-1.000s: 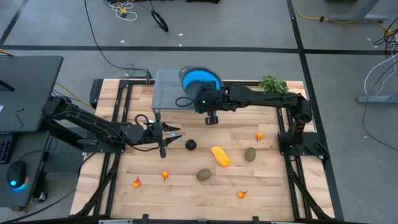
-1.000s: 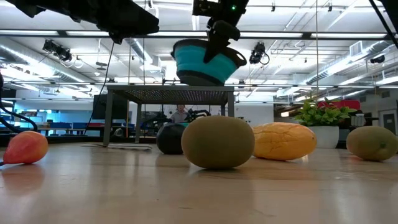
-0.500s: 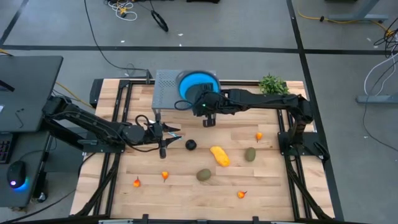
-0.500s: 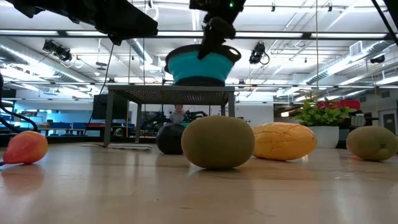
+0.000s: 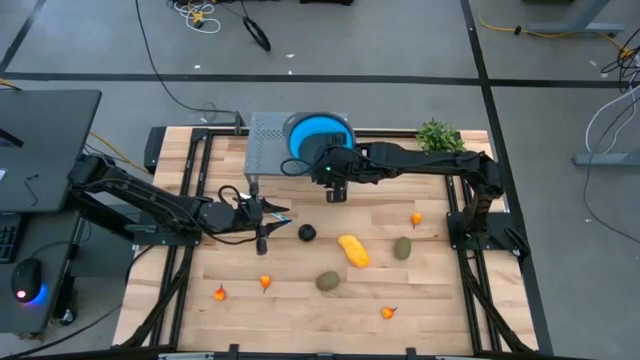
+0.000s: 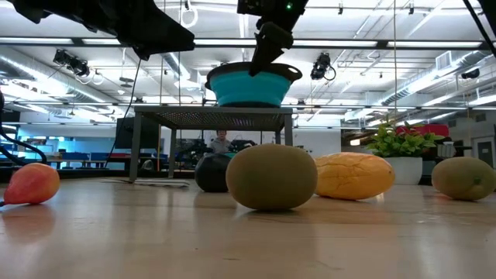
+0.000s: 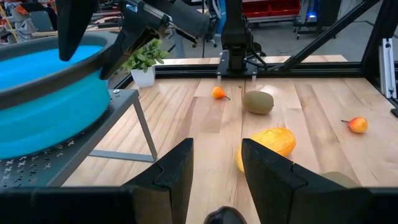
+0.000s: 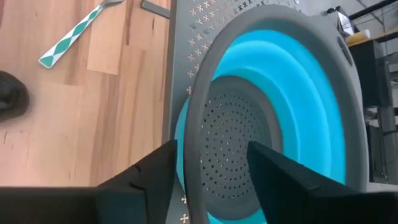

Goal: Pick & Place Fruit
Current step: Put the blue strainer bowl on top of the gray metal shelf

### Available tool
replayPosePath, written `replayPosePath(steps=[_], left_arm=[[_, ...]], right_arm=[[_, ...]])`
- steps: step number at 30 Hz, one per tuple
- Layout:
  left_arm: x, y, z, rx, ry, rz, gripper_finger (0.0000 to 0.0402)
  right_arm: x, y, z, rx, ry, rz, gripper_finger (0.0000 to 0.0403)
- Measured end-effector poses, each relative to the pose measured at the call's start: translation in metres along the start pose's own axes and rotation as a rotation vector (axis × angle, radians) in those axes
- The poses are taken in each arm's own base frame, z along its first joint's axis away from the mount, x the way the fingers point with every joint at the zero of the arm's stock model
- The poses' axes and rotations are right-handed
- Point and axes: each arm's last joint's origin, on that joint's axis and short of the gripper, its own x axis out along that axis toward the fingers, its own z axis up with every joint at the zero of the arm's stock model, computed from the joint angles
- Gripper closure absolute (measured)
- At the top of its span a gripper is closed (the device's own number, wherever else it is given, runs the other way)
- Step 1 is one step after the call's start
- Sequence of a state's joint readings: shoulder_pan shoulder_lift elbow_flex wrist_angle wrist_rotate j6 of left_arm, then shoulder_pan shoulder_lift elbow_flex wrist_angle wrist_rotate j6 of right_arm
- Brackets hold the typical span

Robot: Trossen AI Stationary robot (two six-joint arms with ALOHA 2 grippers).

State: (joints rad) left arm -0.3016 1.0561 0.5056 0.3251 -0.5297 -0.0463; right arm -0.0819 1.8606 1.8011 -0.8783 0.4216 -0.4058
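Observation:
A blue bowl (image 5: pixel 318 135) with a grey rim sits level on a grey perforated stand (image 5: pixel 262 150) at the table's far side. My right gripper (image 8: pixel 211 165) is open astride the bowl's near rim, one finger inside and one outside. My left gripper (image 5: pixel 264 216) hovers open and empty, just left of the dark ball (image 5: pixel 306 232). On the table lie the yellow oblong fruit (image 5: pixel 352 250), two olive ovals (image 5: pixel 402 247) (image 5: pixel 327 282) and several small orange pieces, such as one at the right (image 5: pixel 416 218). My right gripper stands over the bowl's grey rim (image 8: pixel 194 149) from above, one finger outside the rim and one in the hollow. A gap shows on each side of the rim, and I cannot tell whether either finger touches it. The bowl rests on the stand.
A green leafy plant (image 5: pixel 438 133) stands at the far right corner. A green-and-white checked strip (image 8: pixel 71 34) lies on the wood beside the stand. The table's near half has bare wood between the scattered fruits.
My right gripper has carried the bowl a little toward the table's left edge and down onto the stand. The bowl hung tilted from the fingers a second ago and now sits level on the stand's top.

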Motion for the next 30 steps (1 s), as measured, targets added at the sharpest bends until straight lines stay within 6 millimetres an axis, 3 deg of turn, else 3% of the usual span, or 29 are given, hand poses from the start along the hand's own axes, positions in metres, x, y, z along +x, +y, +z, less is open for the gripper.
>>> replayPosePath(steps=[9, 18, 22, 30], left_arm=[[0.000, 0.000, 0.000, 0.003, 0.004, 0.000, 0.0255], [0.000, 0.000, 0.000, 0.002, 0.002, -0.004, 0.0255], [0.000, -0.001, 0.001, -0.007, -0.008, -0.035, 0.0255], [0.001, -0.004, 0.000, -0.002, 0.000, -0.108, 0.0255]], right_arm=[[-0.015, 0.018, 0.008, 0.037, 0.013, -0.107, 0.0159], [-0.050, 0.043, 0.003, 0.199, 0.036, -0.030, 0.0158], [-0.059, 0.047, -0.012, 0.254, 0.130, -0.054, 0.0158], [-0.051, 0.075, -0.065, 0.407, 0.234, -0.080, 0.0158]])
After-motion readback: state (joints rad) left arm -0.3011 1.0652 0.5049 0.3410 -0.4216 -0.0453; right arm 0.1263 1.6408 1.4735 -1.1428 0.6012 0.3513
